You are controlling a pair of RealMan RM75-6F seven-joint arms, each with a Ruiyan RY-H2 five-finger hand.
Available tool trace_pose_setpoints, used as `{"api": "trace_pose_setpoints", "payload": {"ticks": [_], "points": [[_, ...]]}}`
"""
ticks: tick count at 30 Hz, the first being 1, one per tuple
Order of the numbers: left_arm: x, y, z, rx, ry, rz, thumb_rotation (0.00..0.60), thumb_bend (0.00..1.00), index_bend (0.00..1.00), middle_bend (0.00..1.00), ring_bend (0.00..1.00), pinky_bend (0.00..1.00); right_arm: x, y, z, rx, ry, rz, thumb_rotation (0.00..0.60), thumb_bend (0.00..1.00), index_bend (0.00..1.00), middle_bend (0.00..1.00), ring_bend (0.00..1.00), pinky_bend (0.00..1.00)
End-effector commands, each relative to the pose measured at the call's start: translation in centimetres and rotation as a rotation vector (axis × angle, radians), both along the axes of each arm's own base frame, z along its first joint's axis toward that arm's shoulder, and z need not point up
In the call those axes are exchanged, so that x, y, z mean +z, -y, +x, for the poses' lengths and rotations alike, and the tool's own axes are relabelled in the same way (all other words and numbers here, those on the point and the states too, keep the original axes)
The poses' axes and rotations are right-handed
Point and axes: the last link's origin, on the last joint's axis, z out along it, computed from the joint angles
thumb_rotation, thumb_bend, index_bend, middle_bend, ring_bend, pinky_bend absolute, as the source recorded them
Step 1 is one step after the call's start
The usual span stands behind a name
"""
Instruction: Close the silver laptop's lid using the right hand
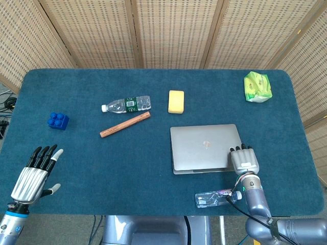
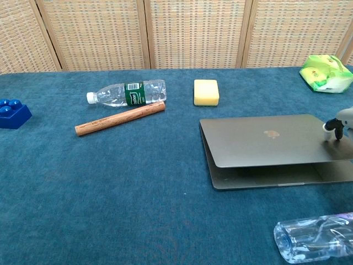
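Observation:
The silver laptop (image 1: pixel 204 147) (image 2: pixel 265 141) lies right of centre, its lid almost down with a thin gap above the base at the front. My right hand (image 1: pixel 243 160) presses on the lid's right side with its fingertips, fingers bent down; the chest view shows only its fingertips (image 2: pixel 335 127) touching the lid at the frame's right edge. My left hand (image 1: pixel 34 174) hovers at the table's front left corner, fingers apart and holding nothing.
A clear plastic bottle (image 1: pixel 214 197) (image 2: pixel 314 237) lies just in front of the laptop. Behind the laptop sits a yellow sponge (image 1: pixel 176 101), with a labelled water bottle (image 1: pixel 127 104) and a wooden stick (image 1: pixel 124 124) to its left. A blue block (image 1: pixel 58 121) is far left, a green packet (image 1: pixel 257 86) at the back right.

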Motion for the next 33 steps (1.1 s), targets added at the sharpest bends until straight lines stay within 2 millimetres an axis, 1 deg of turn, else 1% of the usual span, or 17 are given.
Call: {"api": "trace_pose_setpoints", "payload": {"ticks": [1,11,21,29,33], "points": [[0.0,0.0,0.0,0.001,0.000,-0.001,0.600,0.07,0.00,0.00,0.00,0.00,-0.3,-0.1,-0.3,-0.004,0.002,0.006,0.600,1.00,0.21,0.24,0.13,0.20],[0.1,0.1,0.0,-0.002,0.001,0.002,0.600,0.07,0.00,0.00,0.00,0.00,-1.2,-0.2,-0.7,-0.011,0.005,0.022,0.600,1.00,0.21,0.24,0.13,0.20],[0.1,0.1,0.1,-0.005,0.001,0.002,0.600,0.07,0.00,0.00,0.00,0.00,-1.6,-0.4,-1.3,-0.028,0.012,0.031,0.600,1.00,0.21,0.24,0.13,0.20],[0.0,0.1,0.1,-0.005,0.000,0.002,0.600,0.07,0.00,0.00,0.00,0.00,-1.7,-0.4,-1.7,-0.031,0.013,0.033,0.600,1.00,0.21,0.23,0.12,0.20],[0.1,0.1,0.1,-0.004,0.002,0.005,0.600,0.07,0.00,0.00,0.00,0.00,-1.2,-0.2,-1.5,-0.014,0.018,0.013,0.600,1.00,0.21,0.23,0.11,0.20]]}}
